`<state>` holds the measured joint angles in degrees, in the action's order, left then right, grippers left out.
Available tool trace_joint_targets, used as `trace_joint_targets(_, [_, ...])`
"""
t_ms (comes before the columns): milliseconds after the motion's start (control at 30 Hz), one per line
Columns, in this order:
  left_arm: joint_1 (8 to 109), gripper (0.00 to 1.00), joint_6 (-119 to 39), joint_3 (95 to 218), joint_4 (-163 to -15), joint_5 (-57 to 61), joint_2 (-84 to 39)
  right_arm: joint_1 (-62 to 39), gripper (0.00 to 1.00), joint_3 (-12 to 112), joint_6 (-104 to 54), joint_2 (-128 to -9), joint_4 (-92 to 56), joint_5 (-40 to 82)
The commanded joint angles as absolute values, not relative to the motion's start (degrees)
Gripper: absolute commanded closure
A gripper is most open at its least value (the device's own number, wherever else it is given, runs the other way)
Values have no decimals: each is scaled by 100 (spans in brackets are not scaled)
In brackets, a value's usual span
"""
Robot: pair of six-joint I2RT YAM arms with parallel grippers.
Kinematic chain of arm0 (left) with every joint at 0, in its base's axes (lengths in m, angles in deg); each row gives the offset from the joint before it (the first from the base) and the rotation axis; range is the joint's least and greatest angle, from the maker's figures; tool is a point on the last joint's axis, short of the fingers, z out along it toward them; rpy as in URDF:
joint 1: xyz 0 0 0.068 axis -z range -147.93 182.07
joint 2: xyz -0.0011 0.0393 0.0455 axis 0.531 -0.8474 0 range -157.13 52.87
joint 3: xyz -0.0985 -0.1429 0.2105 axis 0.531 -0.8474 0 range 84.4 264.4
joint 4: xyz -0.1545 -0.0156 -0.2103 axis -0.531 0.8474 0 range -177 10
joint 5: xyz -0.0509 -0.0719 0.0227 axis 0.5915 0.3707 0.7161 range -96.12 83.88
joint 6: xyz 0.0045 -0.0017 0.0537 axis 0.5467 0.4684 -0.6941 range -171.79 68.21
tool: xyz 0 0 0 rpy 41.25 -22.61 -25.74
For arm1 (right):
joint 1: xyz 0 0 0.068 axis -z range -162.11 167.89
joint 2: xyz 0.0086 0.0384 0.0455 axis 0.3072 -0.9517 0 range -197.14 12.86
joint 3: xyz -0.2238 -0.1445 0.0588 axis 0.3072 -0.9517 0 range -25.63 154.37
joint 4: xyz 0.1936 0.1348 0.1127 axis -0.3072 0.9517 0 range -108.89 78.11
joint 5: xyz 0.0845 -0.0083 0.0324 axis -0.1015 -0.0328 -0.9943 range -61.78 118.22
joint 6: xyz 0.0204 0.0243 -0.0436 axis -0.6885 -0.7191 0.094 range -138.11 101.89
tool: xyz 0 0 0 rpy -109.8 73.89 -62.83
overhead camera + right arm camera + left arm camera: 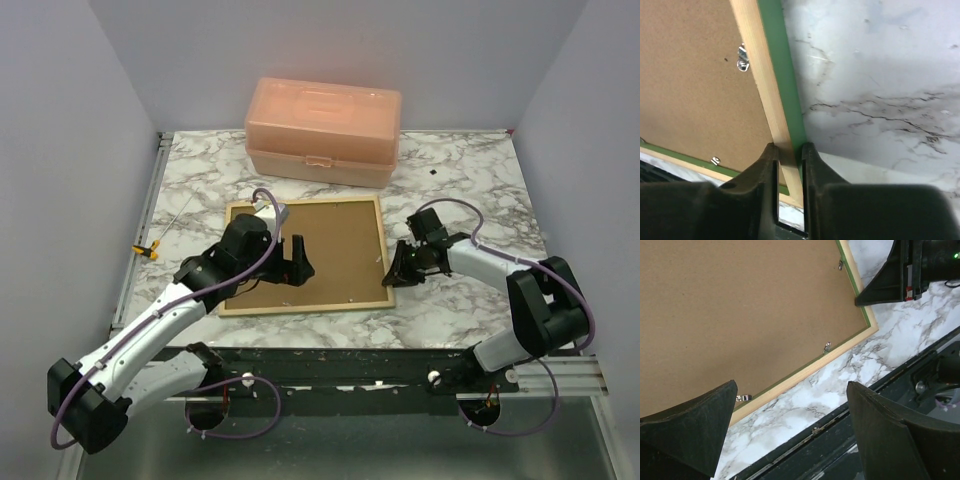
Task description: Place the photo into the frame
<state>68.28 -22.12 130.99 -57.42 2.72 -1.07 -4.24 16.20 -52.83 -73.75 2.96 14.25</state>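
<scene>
pinching frame [767, 95], right gripper [789, 150]; left gripper [791, 385] spread wide

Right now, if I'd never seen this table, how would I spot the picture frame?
Start at the marble table, in front of the peach box at the back. The frame lies flat in the middle, back up: a thin pale-wood rim edged green, surrounding the plain brown backing board.

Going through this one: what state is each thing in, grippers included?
the frame: lying back side up, its right rail pinched.
backing board: lying inside the frame.
the photo: not in view.
peach box: lid shut.
left gripper: open above the board, holding nothing.
right gripper: shut on the frame's right rail.
</scene>
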Motion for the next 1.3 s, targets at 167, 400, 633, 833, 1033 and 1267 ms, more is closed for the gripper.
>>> trace_joint_targets(167, [7937, 6, -2945, 13392, -5795, -682, -585, -620, 100, 1769, -5156, -7741, 1282, 1897])
trace_joint_targets(400, [9263, 7, -3625, 13477, -5963, -1617, -1185, -617, 100, 2516, -5054, -7345, 2099, 1677])
trace_joint_targets(633, [10591, 7, -4023, 13765, -5933, -3273, -2119, -623, 100, 2949, -5062, -7015, 2550, 1396])
trace_joint_targets(833, [11076, 10, -4037, 14081, -5863, -4281, -2922, -621, 100, 3074, -5058, -6777, 2768, 1159])
trace_joint_targets(1033, [11143, 13, -4148, 13963, -6188, -4455, -3171, -626, 100, 3248, -5080, -6573, 2921, 890])
trace_joint_targets(1267, [11254, 17, -4327, 13700, -6400, -4722, -3208, -620, 100, 3372, -5143, -6450, 2907, 493])
